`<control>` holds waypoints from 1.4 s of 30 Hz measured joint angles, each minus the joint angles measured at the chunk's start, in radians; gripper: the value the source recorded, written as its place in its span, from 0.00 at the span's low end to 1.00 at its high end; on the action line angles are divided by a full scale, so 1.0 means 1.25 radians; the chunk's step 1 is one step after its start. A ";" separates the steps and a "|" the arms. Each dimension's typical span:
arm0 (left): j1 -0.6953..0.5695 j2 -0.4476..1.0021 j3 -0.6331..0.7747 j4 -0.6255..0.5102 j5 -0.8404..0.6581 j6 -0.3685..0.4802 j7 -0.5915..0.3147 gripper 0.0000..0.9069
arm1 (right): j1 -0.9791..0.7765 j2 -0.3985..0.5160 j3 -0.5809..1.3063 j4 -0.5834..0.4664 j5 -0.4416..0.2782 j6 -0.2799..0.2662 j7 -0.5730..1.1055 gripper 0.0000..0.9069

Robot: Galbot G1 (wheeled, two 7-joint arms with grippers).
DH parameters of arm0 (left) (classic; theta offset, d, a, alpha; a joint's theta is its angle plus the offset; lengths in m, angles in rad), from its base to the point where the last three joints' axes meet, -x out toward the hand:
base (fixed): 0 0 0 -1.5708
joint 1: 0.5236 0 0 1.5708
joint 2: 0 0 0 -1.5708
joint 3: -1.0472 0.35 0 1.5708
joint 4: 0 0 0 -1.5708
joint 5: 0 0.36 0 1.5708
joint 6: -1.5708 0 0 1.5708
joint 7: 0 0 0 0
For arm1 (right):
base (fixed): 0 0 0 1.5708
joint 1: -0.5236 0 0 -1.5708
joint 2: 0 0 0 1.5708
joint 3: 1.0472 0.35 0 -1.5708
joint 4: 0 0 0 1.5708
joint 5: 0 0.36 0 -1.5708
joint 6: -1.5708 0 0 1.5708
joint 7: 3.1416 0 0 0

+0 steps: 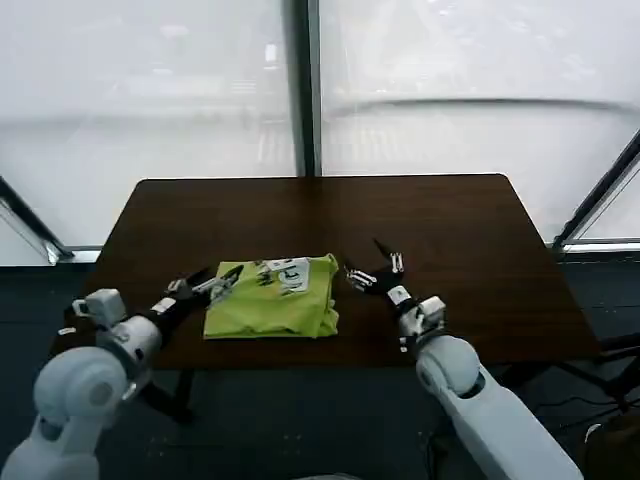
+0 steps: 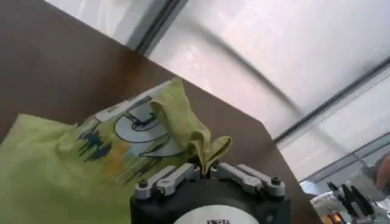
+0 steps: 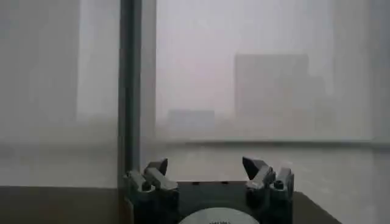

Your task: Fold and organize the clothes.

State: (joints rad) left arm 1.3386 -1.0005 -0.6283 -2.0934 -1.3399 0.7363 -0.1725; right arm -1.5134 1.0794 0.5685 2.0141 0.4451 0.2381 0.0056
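Item: lime-green T-shirt (image 1: 272, 297), folded, near worktop (image 1: 460, 240) edge; soft, light, I'd grip edges. My left tool (image 2: 205, 171) pinches its fold; right tool (image 1: 366, 270) spread, empty.

Hazy window backlight, soft wrist views

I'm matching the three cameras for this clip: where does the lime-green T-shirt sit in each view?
Head view: the T-shirt lies folded near the table's front edge, between the two hands, its printed side up.
Left wrist view: it lies just ahead of the left hand, which pinches a raised fold.
Right wrist view: no T-shirt here; the right hand faces the window.
Shared landmark: the dark window post.
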 joint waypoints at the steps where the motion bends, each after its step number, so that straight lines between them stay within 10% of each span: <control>1: -0.011 -0.010 0.017 -0.005 -0.001 0.000 -0.006 0.00 | -0.012 0.006 0.009 0.003 -0.006 0.000 0.000 0.97; 31: -0.094 -0.217 0.268 0.078 0.198 0.000 -0.018 0.00 | -0.027 0.058 0.029 -0.027 -0.045 -0.007 0.003 0.97; 32: -0.091 -0.230 0.274 0.074 0.203 0.000 -0.018 0.97 | -0.023 0.058 0.026 -0.029 -0.047 -0.007 0.003 0.97; 42: -0.035 -0.240 0.240 -0.080 0.308 0.000 0.068 0.97 | 0.018 0.027 -0.014 -0.044 -0.068 -0.034 0.000 0.97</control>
State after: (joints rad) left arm 1.2950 -1.3000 -0.3277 -2.1937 -0.9551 0.7366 -0.0879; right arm -1.4906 1.1133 0.5504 1.9595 0.3601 0.1956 0.0054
